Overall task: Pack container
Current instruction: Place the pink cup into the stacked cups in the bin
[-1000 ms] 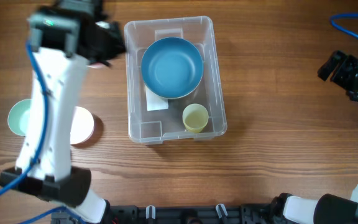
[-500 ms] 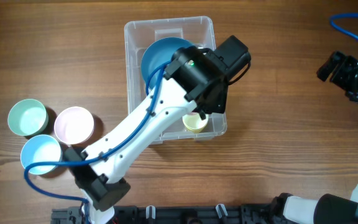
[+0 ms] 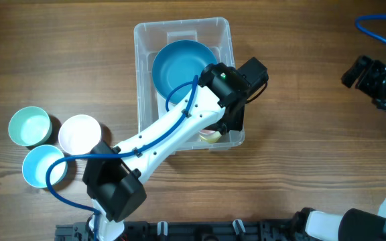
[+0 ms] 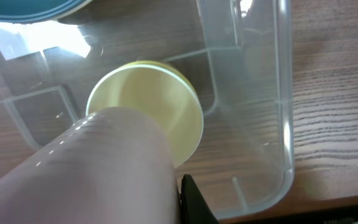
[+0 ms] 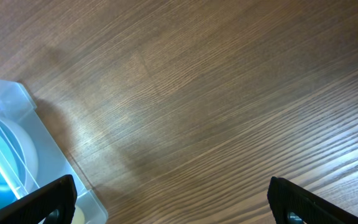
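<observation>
The container [image 3: 138, 87] is a clear plastic bin at mid table. It holds a large blue bowl [image 3: 185, 70] at the back and a yellow cup [image 4: 160, 106] at the front right. My left gripper [image 3: 221, 126] reaches into that front right corner and is shut on a pale pink cup [image 4: 104, 174], held just above the yellow cup. One black finger [image 4: 191, 200] shows beside the cup. The other finger is hidden. My right gripper [image 5: 173, 202] is open and empty over bare table, right of the container [image 5: 17, 118].
Three cups stand together at the left of the table: a mint one [image 3: 29, 126], a white-pink one [image 3: 79, 132] and a light blue one [image 3: 44, 166]. A blue cable [image 3: 377, 27] lies at the far right by the right arm.
My left arm swung from left of the container across to its front right corner with the pale pink cup, then settled closer over the yellow cup. The right arm has not moved.
</observation>
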### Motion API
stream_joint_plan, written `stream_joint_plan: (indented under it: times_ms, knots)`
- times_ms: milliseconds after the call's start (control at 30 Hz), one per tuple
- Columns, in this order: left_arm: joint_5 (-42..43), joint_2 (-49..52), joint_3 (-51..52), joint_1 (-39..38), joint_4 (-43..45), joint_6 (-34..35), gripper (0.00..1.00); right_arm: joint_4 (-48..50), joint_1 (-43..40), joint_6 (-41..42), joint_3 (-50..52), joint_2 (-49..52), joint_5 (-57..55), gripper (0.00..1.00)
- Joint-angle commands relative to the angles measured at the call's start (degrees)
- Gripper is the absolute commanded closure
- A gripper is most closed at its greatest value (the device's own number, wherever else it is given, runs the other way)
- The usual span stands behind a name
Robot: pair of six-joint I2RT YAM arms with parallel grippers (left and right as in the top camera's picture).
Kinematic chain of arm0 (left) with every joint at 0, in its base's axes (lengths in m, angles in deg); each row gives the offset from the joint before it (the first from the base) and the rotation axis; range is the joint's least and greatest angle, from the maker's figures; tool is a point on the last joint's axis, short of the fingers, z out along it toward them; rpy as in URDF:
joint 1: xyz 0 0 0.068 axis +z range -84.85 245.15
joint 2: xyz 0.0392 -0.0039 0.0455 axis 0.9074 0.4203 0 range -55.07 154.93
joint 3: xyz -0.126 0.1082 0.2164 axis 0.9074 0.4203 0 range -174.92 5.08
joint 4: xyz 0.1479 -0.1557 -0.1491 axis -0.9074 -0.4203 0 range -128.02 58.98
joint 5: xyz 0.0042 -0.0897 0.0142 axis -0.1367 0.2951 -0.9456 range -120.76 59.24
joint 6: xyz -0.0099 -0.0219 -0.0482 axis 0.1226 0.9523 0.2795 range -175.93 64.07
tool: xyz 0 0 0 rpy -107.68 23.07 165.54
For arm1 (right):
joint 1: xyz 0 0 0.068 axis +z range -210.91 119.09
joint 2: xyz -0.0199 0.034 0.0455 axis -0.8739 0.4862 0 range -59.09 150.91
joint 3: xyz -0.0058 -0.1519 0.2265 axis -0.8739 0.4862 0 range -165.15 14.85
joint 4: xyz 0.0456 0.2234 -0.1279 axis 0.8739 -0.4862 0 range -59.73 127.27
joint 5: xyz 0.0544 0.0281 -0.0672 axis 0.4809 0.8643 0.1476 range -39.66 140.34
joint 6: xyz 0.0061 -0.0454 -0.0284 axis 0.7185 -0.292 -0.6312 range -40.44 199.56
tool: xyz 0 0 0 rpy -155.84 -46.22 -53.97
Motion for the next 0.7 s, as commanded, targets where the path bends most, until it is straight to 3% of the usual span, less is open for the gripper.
stream_joint_plan:
  times_ms: [0, 167, 200, 233, 267, 333, 533, 633, 667]
  knots:
    - [0.7, 0.2, 0.3, 0.0, 1.9, -2.0, 0.96, -0.1, 0.0, -0.6, 0.2, -0.7, 0.9, 0.0]
    - [0.7, 0.2, 0.3, 0.0, 2.8, -2.9, 0.96, -0.1, 0.0, -0.6, 0.2, -0.7, 0.9, 0.0]
    - [0.7, 0.2, 0.3, 0.0, 2.8, -2.9, 0.89, -0.1, 0.0, -0.6, 0.2, -0.7, 0.9, 0.0]
    - [0.7, 0.2, 0.3, 0.0, 2.8, -2.9, 0.68, -0.1, 0.0, -0.6, 0.2, -0.7, 0.9, 0.0]
    - [0.7, 0.2, 0.3, 0.0, 2.7, -2.9, 0.56, -0.1, 0.0, -0.6, 0.2, -0.7, 0.9, 0.0]
    - [0.6, 0.2, 0.3, 0.1, 2.4, -2.9, 0.47, -0.1, 0.0, -0.6, 0.2, -0.7, 0.9, 0.0]
    - [-1.9, -5.0, 0.2, 7.4, 1.0, -2.9, 0.45, -0.1, 0.0, -0.8, 0.2, -0.7, 0.9, 0.0]
    - [-6.2, -11.3, 0.2, 16.9, -1.4, -3.0, 0.43, -0.1, 0.1, -1.7, 0.2, -0.7, 1.9, 0.02]
    - [-6.3, -14.1, 0.2, 22.9, -2.3, -4.4, 0.42, -0.1, 0.9, -5.1, 0.2, -0.7, 6.5, 0.06]
